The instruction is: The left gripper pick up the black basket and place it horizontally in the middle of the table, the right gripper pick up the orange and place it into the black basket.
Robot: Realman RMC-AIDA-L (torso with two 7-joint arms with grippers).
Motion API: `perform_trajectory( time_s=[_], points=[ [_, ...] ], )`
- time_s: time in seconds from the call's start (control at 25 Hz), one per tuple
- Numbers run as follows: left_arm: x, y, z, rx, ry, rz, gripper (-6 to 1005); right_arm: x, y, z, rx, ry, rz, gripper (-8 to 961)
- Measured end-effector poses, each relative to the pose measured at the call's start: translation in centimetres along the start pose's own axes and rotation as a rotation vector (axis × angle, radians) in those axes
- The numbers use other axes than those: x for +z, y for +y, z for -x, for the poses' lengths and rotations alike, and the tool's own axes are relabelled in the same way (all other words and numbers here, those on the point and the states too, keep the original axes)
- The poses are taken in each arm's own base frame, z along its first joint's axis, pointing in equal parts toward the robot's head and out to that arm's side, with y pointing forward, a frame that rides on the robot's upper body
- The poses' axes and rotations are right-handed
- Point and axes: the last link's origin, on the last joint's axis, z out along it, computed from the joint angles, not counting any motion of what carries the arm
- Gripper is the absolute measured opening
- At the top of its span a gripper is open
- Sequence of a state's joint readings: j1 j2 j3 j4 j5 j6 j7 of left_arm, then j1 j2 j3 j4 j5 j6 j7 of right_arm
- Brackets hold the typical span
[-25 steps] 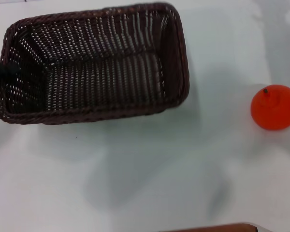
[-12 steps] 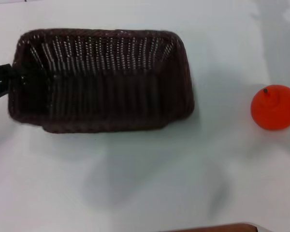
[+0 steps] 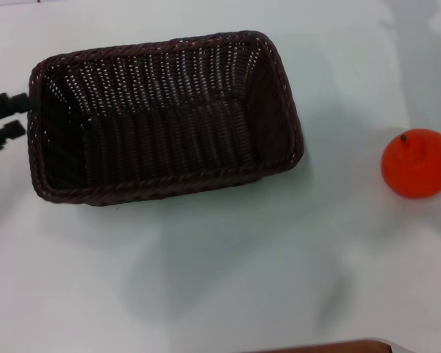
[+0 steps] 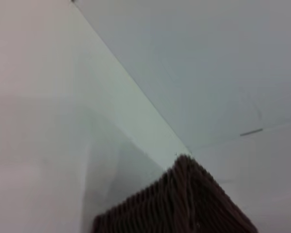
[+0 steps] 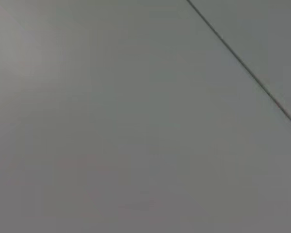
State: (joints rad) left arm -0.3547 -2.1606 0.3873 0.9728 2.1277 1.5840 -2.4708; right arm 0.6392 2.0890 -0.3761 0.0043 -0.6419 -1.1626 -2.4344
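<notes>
Black basket [image 3: 165, 118] beside parted left gripper [image 3: 6, 121] — orange [image 3: 417, 162] in head view only.

Rough woven wicker black basket [image 3: 165, 118]

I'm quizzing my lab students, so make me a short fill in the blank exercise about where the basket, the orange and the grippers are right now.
1. The orange sits on the table to the ____ of the black basket in the head view.
2. Inside, the black basket holds ____.
3. The left gripper is at the basket's ____ end.
4. The right gripper is ____ in the head view.

Missing words: right; nothing; left; not visible
</notes>
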Motion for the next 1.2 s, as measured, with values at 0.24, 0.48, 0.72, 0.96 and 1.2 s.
perform_trajectory(
  time_s=[0.24,0.48,0.72,0.96,1.2],
  points=[
    [-2.7,-0.5,-2.3,0.169,0.151,-0.005,626,0.9,-1.1,-0.5,-0.055,-0.093,-0.158,763],
    [-3.3,1.5,-2.8,0.463,0.316,0.125,623,2.5,-3.2,-2.8,-0.155,-0.324,-0.461,763],
    [-2.2,2.6,-1.4,0.680,0.514,0.298,620,2.8,-5.3,-7.2,-0.312,-0.638,-0.704,764],
    [-0.6,3.4,-1.0,0.800,0.554,0.347,615,1.5,-6.1,-11.3,-0.492,-0.864,-0.754,763],
    [0.2,3.8,-1.6,0.799,0.555,0.350,613,-0.5,-6.1,-12.9,-0.576,-1.136,-0.757,756]
  ],
)
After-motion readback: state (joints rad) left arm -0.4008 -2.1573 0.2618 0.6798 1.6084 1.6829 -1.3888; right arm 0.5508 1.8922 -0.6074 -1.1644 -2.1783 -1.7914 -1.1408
